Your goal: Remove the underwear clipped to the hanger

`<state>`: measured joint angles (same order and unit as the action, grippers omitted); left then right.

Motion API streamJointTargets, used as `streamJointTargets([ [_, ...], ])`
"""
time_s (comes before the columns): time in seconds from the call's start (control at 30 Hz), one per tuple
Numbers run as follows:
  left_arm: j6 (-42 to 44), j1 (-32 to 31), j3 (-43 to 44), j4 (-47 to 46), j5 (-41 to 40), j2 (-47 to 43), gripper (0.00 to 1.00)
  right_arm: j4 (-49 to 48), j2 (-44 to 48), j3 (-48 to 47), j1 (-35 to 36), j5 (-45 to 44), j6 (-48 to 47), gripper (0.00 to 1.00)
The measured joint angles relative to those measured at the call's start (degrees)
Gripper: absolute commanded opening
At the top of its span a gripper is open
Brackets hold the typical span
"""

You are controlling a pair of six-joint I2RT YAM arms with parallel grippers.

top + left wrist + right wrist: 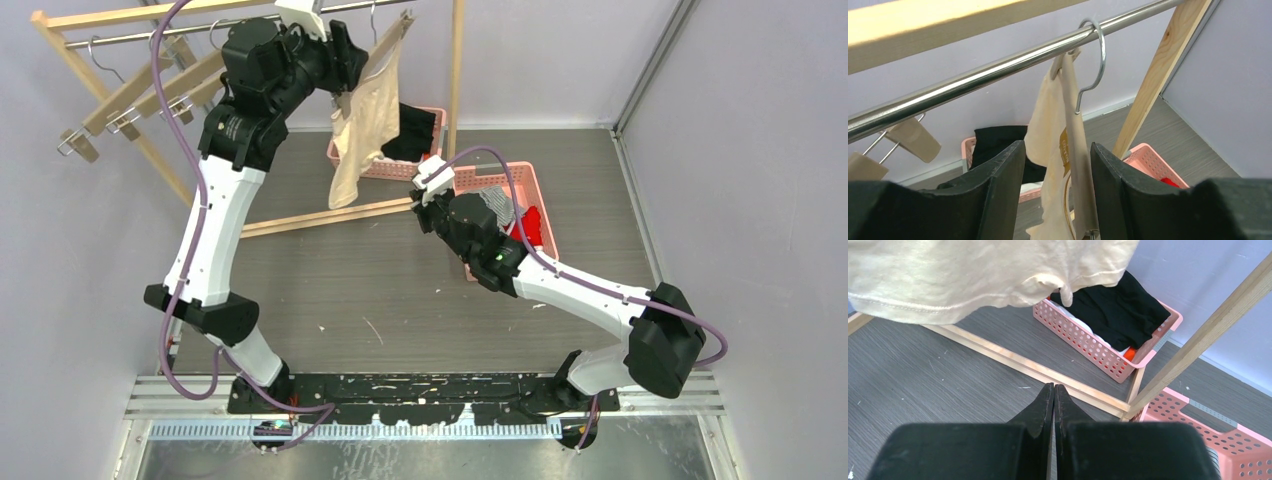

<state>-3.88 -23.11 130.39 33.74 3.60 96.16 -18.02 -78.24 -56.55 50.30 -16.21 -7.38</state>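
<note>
Left wrist: left gripper [1057, 146] parted astride hanger [1076, 150], beige underwear [1042, 125] hanging clipped; right gripper [1053, 392] pressed together, empty. Next: steady hanger, tug cloth free.

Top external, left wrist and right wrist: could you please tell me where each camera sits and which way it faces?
Top external: above and behind the bases, looking down at the wooden rack; the left arm and right arm show whole.
Left wrist: up by the metal rail, facing the beige underwear on its hanger; the open left gripper shows.
Right wrist: low, facing the pink basket of black clothes; the shut right gripper shows.
Shared: both wrist views catch that underwear and basket.
</note>
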Motion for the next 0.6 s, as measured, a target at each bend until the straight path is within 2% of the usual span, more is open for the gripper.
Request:
streamJointTargets([
  [0.6, -5.8, -0.4, -2.3, -3.5, 5.9, -1.4, 0.52, -0.2, 0.0, 0.0, 0.2, 0.0, 0.0, 0.06],
])
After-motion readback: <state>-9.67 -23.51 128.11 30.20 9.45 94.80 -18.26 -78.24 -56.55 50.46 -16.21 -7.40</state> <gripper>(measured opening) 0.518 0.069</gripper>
